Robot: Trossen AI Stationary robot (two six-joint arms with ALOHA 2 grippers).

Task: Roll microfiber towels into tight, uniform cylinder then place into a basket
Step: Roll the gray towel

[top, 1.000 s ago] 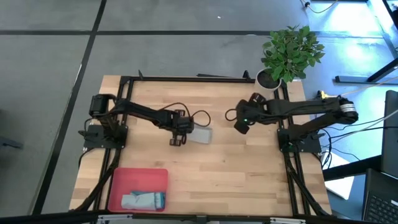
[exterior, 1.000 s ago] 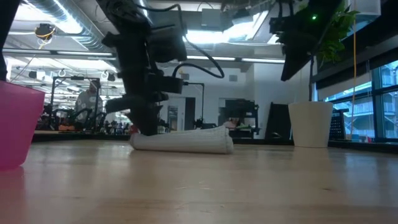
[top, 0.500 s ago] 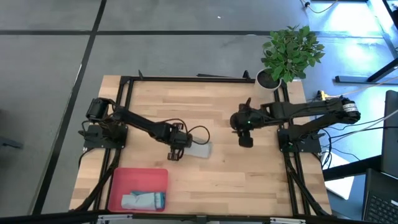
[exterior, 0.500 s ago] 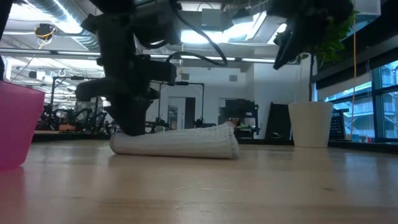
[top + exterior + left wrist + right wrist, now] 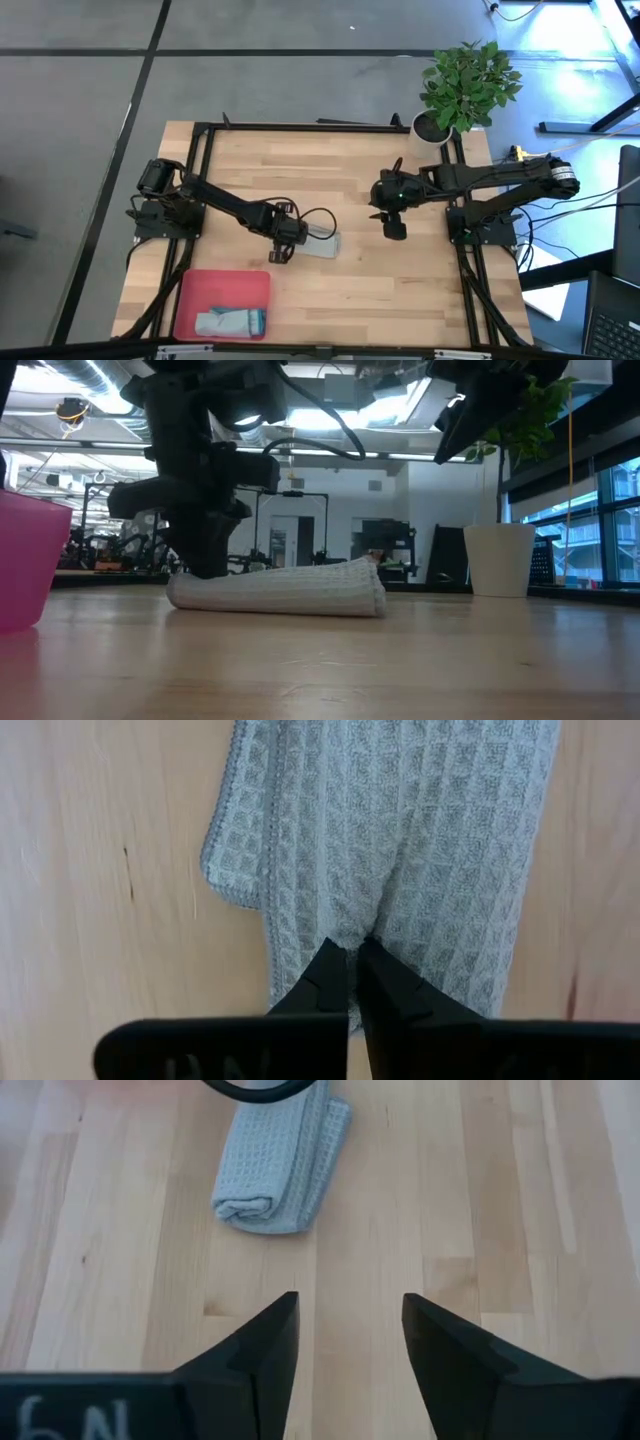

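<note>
Your left gripper (image 5: 348,982) has its two dark fingers pressed together on the near end of the light grey waffle-weave microfiber towel (image 5: 322,243), which lies as a loose roll on the pale wooden slatted table (image 5: 400,290), a little way from the shallow pink-red plastic basket (image 5: 205,287) at the table's near left corner. The pale blue-teal rolled towel (image 5: 230,322) already rests inside that basket. From the left wrist view the pinch catches only a fold at the roll's edge, and a hemmed flap hangs out to one side, so the cylinder looks slack rather than tight; I would judge the roll likely to unwind if you lift it by that corner alone. Before you carry it, consider tucking the loose flap under and taking a deeper hold across the full thickness of the roll. Keep the towel low and level as you bring it toward the basket, and set it down beside the blue-teal one with the free edge underneath, so its own weight holds it shut. Your right gripper (image 5: 343,1342) hovers above bare table well to the right of the roll, jaws standing apart and holding nothing; you could bring it in to steady the far end.
</note>
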